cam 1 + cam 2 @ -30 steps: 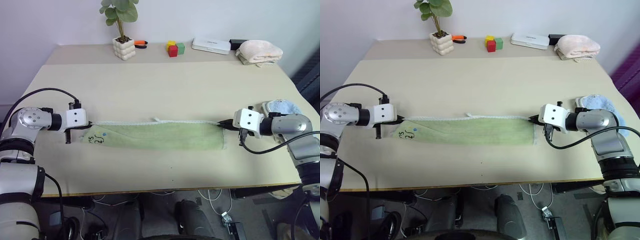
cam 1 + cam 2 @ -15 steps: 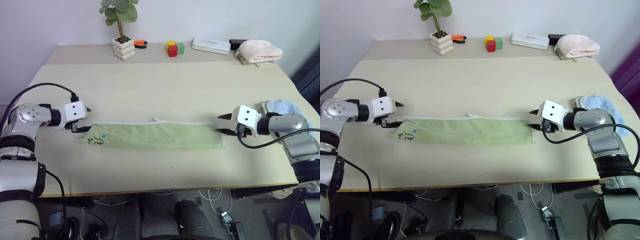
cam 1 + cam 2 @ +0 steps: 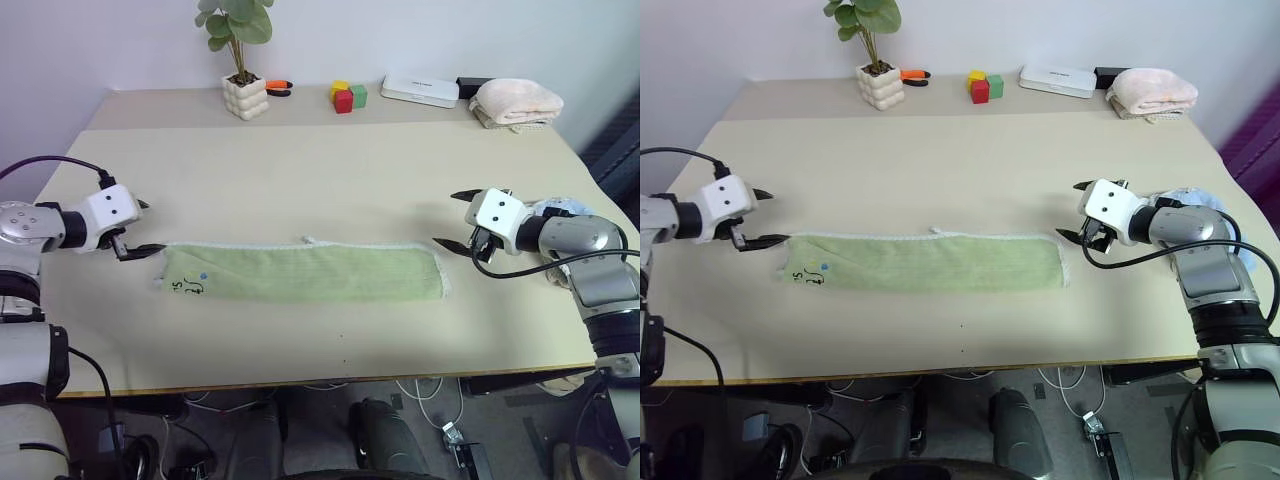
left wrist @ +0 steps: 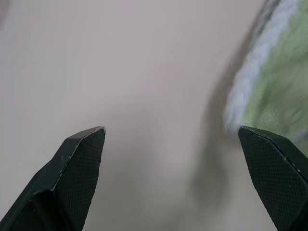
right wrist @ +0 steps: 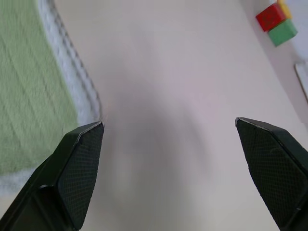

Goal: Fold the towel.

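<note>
The light green terry-cloth towel (image 3: pixel 300 272), rectangular with a pale whitish hem, lies flat on the beige tabletop (image 3: pixel 330 170) as a long narrow strip already doubled lengthwise. Its long axis runs straight across in front of me, from nine o'clock to three o'clock. The small dark embroidered mark (image 3: pixel 180 288) sits near the nine o'clock end.

My left hand (image 3: pixel 140 230) hangs just off that nine o'clock end, fingers spread wide and empty, pointing in toward the cloth. In the left wrist view the whitish hem (image 4: pixel 255 72) lies just beside one fingertip (image 4: pixel 262 144); I cannot tell whether they touch. My right hand (image 3: pixel 452 220) is released as well, fingers splayed with nothing between them, standing just beyond the three o'clock end. In the right wrist view the hemmed edge (image 5: pixel 72 82) runs close alongside one fingertip (image 5: pixel 86 144).

So the towel lies between my two hands, each hand facing one short end along the strip's length, and neither is markedly nearer than the other. I judge that the next fold has to bring one short end over to the other, travelling along that nine-to-three line, so either hand could take its own end.

At my eleven to one o'clock, well apart at the far edge, sit a potted plant (image 3: pixel 243 60), coloured blocks (image 3: pixel 349 96) and a folded peach towel (image 3: pixel 518 102).
</note>
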Robot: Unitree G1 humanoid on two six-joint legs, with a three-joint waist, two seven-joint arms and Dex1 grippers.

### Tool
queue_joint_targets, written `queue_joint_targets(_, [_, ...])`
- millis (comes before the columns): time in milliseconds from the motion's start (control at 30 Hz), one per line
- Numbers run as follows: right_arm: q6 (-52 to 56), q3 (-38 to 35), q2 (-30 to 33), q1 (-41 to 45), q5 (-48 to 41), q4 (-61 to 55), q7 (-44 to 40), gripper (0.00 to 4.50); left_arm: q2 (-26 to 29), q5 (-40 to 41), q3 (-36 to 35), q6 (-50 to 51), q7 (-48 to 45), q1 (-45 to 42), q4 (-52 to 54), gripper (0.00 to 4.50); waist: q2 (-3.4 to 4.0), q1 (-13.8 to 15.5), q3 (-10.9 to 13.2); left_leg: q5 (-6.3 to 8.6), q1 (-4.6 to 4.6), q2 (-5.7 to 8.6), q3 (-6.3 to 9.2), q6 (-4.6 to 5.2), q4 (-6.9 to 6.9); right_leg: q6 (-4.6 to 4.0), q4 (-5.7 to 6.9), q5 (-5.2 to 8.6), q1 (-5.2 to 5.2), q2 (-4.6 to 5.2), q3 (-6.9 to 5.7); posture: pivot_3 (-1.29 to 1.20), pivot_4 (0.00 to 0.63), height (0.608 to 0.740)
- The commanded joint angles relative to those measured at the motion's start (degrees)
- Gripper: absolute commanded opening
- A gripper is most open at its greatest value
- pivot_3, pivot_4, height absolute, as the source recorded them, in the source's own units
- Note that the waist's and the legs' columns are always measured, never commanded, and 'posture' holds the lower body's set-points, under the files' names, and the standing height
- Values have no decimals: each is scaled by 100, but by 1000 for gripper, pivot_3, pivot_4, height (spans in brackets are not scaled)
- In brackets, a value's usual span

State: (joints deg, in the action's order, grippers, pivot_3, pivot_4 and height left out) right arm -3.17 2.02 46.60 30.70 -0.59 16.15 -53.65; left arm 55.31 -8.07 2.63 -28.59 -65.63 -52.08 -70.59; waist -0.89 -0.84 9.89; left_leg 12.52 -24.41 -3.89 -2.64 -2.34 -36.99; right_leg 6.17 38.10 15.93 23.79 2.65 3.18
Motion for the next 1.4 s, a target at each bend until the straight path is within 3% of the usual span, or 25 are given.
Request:
queue_joint_targets(33, [433, -193, -163, 12, -392, -708, 42, 4452, 242, 495, -490, 505, -228, 20, -10, 4500, 0, 2, 0, 0, 0, 0, 0, 0, 0, 0, 1, 0, 0, 0, 0, 0, 150, 740])
queue_joint_targets(200, [762, -162, -310, -31, -501, -1018, 72, 4452, 400, 820, -802, 1155, -696, 460, 54, 4500, 0, 12, 0, 0, 0, 0, 0, 0, -2, 0, 0, 0, -2, 2, -1, 0, 150, 740])
queue_joint_targets(333, [804, -111, -339, -6, -496, -1050, 83, 4452, 469, 1474, -1177, 2459, -1909, 738, 294, 4500, -1, 22, 0, 0, -1, 0, 0, 0, -2, -2, 1, 1, -1, 2, -2, 0, 150, 740])
queue_joint_targets(400, [833, -90, -380, 21, -523, -1075, 69, 4452, 558, 2008, -1328, 2911, -2522, 1284, 725, 4500, -1, 1, 0, 0, -2, 0, 0, 0, -2, -2, 0, 1, -1, 2, -3, 0, 150, 740])
queue_joint_targets(567, [909, -80, -441, -7, -539, -1155, 58, 4452, 500, 3137, -1532, 3260, -2687, 2820, 1957, 4500, 0, -38, 1, 1, -2, -7, 2, 2, 6, -3, 7, 2, 9, 1, -3, 0, 150, 740])
queue_joint_targets(667, [922, -85, -432, -84, -544, -1214, 34, 4452, 224, 3154, -1714, 2903, -2593, 3288, 2496, 4500, 0, -2, 1, 1, 0, -8, 0, 2, 7, -4, 8, 2, 10, 3, -2, 0, 150, 740])
queue_joint_targets(833, [959, -95, -403, -163, -594, -1296, -42, 4452, -143, 2951, -1772, 2028, -2019, 3324, 3019, 4500, -7, 123, -3, 1, -5, -7, 0, 2, -11, -28, 1, 13, 1, 5, -3, 0, 150, 740])
queue_joint_targets(1133, [1306, -122, -334, -439, -794, -1664, -245, 4452, -204, 2888, -1584, 1965, -2019, 2831, 2717, 4500, -7, 106, -3, 1, -4, -6, -1, 2, -7, -25, 0, 11, 2, 2, -3, 0, 150, 740])
queue_joint_targets(1300, [1868, -357, -348, -527, -927, -1706, -21, 4452, -223, 3517, -1837, 3521, -2066, 2589, 3055, 4500, -7, 104, -3, 1, -5, -6, 0, 2, -7, -22, 0, 10, 2, 1, -4, 0, 150, 740])
queue_joint_targets(1400, [2805, -834, -492, -548, -1612, -1885, 154, 4452, -281, 3802, -2066, 4098, -1839, 2654, 3328, 4500, -7, 101, -3, 1, -5, -6, 0, 2, -7, -20, 0, 9, 2, 2, -3, 0, 150, 740])
